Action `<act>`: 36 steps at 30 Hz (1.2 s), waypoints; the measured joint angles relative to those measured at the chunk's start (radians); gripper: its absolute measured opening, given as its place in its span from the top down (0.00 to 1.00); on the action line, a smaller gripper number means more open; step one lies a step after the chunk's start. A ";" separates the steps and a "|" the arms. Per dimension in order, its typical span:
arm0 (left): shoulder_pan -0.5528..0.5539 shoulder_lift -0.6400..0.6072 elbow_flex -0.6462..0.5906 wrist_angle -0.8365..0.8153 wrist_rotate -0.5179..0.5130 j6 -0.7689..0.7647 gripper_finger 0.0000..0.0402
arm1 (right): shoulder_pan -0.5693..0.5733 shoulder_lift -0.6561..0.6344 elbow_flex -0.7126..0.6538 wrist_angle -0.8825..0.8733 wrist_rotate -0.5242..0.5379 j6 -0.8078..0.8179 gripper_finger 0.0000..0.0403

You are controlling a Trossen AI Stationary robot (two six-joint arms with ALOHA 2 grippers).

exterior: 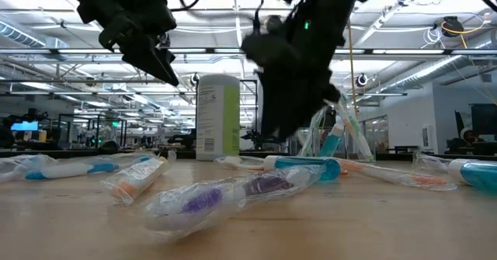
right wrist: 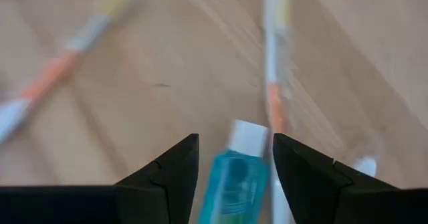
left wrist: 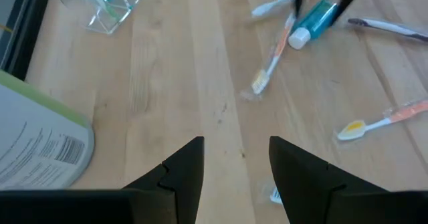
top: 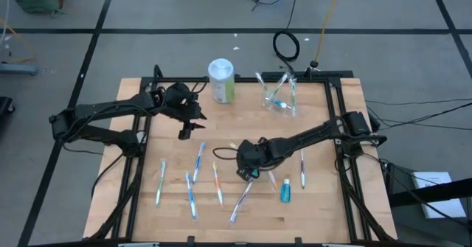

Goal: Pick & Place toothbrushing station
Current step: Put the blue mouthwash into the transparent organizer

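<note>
Several wrapped toothbrushes (top: pixel 199 162) lie flat across the middle and near part of the wooden table (top: pixel 332 210). A teal toothpaste tube (top: pixel 285 191) with a white cap lies flat among them. A clear plastic cup (top: pixel 279 98) with toothbrushes leaning inside it stands at the far right. My right gripper (top: pixel 249 172) hangs open above the table, slanting down; in its wrist view the tube (right wrist: pixel 234 184) shows between its fingers (right wrist: pixel 304 177), untouched. My left gripper (top: pixel 189 127) is open above bare wood (left wrist: pixel 221 83) at the far left, clear of everything.
A white and green canister (top: pixel 221 79) stands upright at the far edge, close to my left gripper and left of the cup. Black frame rails (top: pixel 335 114) run along the table's left and right sides. Bare wood lies between the canister and the toothbrushes.
</note>
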 joint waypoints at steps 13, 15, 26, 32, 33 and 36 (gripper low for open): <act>-0.031 0.000 0.000 0.007 -0.002 0.003 0.56 | -0.055 0.075 -0.001 0.004 -0.144 -0.034 0.55; -0.032 0.000 0.000 0.008 -0.005 0.003 0.56 | -0.056 0.075 -0.001 0.003 -0.145 -0.040 0.56; -0.032 0.000 0.000 0.007 -0.014 -0.001 0.56 | -0.058 0.010 -0.001 -0.022 -0.125 -0.021 0.64; -0.032 0.000 0.000 0.008 -0.016 -0.001 0.56 | -0.034 0.010 -0.001 -0.034 -0.169 0.023 0.63; -0.032 0.000 0.000 0.008 -0.016 0.000 0.56 | -0.033 0.015 -0.001 -0.032 -0.168 0.026 0.63; -0.032 0.000 0.000 0.008 -0.017 -0.002 0.56 | -0.034 0.027 -0.001 -0.015 -0.158 0.035 0.63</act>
